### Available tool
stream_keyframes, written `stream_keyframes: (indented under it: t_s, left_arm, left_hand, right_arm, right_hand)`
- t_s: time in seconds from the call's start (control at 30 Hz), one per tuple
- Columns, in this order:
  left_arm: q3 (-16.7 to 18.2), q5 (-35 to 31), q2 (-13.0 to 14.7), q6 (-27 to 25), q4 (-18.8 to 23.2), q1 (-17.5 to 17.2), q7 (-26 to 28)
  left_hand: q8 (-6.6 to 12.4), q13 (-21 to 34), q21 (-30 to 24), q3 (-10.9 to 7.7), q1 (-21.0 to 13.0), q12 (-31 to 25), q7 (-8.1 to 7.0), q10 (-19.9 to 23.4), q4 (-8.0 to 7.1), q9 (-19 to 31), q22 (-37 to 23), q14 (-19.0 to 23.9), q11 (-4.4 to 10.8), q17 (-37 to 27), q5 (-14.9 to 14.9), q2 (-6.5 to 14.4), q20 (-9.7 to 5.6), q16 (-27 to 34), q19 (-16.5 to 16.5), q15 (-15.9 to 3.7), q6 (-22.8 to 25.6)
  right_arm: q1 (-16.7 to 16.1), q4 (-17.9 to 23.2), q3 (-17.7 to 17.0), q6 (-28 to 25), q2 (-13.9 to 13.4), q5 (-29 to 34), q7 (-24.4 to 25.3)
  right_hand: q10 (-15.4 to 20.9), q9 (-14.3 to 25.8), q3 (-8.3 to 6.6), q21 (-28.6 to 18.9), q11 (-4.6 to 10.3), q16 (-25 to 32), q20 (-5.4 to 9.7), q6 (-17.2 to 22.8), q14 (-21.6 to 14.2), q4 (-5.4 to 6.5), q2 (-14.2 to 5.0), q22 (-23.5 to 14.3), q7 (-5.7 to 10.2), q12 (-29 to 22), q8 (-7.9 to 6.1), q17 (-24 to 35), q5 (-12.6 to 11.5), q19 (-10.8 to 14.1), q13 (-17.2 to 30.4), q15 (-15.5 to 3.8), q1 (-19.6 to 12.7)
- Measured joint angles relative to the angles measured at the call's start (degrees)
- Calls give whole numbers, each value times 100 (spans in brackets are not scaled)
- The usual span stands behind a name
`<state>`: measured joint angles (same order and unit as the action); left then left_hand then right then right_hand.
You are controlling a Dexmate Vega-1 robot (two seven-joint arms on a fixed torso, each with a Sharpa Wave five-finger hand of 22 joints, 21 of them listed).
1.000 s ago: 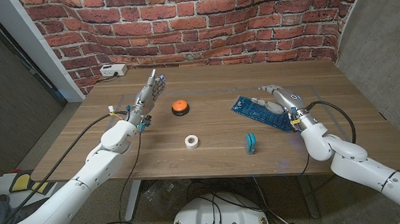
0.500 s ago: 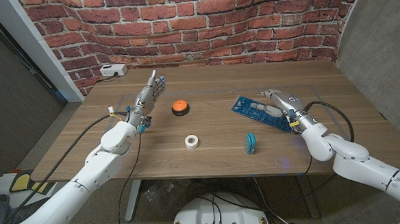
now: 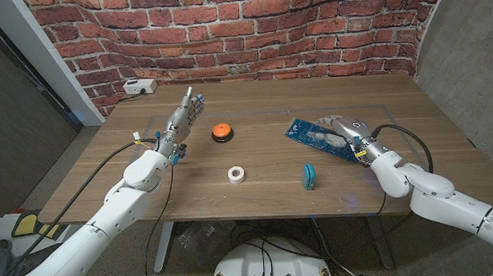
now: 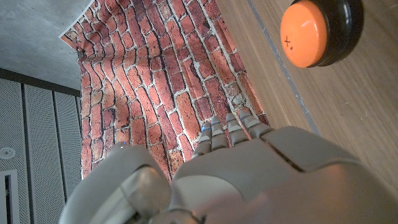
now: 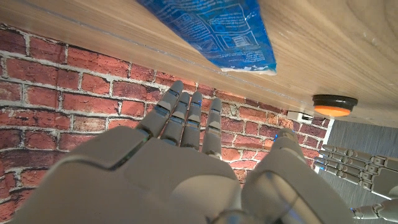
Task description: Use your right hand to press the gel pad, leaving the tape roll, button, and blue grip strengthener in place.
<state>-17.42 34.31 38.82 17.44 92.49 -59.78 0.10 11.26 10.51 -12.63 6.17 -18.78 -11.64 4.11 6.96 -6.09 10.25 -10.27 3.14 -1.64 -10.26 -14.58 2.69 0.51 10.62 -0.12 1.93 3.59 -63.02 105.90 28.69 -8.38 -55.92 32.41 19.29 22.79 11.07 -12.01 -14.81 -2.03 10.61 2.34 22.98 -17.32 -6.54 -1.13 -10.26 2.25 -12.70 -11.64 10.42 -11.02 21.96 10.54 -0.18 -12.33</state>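
The blue gel pad lies flat on the table's right half; it also shows printed side up in the right wrist view. My right hand is over its near-right part, fingers apart and stretched along it, holding nothing; contact is unclear. In the right wrist view my right hand keeps its fingers straight. The orange button stands left of centre, the white tape roll in front of it, and the blue grip strengthener near the front edge. My left hand is held level with fingers towards the back wall, left of the button.
A white power socket with a cable sits at the back left corner. A brick wall runs behind the table. The table's front edge lies just in front of the grip strengthener.
My right hand has come down and shifted slightly left over the gel pad. The left hand and the other things have stayed put.
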Motion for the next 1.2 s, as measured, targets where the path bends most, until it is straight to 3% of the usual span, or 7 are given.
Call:
stream_keyframes:
  t_s: [0.2, 0.87, 1.2]
  left_arm:
    - [-9, 12, -2, 4, -41, 24, -44]
    - [-6, 69, 2, 14, -99, 31, -76]
    - [-3, 80, 7, 14, -104, 28, -81]
  left_hand:
    - [0, 0, 0, 23, 1, 0, 0, 0, -23, 0, 0, 2, 0, 0, 0, 1, 0, 0, 0, 2, 0]
    - [0, 0, 0, 24, 51, -1, 31, 0, -22, 0, 1, 2, 0, 0, 0, 54, 0, 0, 0, 2, 31]
    - [0, 0, 0, 39, -22, -1, 31, 0, -6, 0, 1, 2, 0, 0, 0, 22, 0, 0, 0, 2, 31]
  right_arm:
    - [74, 30, 94, -135, -2, 48, -184]
    - [379, 8, 407, -439, 75, 126, -729]
    - [433, 1, 466, -551, 81, 47, -888]
  right_hand:
    - [-52, 0, 0, 45, 177, 0, 9, -225, -53, 0, -10, 0, 134, 22, 66, 0, 0, 38, 0, 12, -4]
    - [-43, -1, -25, 45, 122, 0, 11, -239, -94, -25, -79, 0, 87, 40, 66, 0, 0, 52, 0, -12, -73]
    - [18, -1, -25, 45, 61, 0, 2, -129, -106, -25, -79, 0, -22, 40, 38, 0, 23, 124, 0, -25, -73]
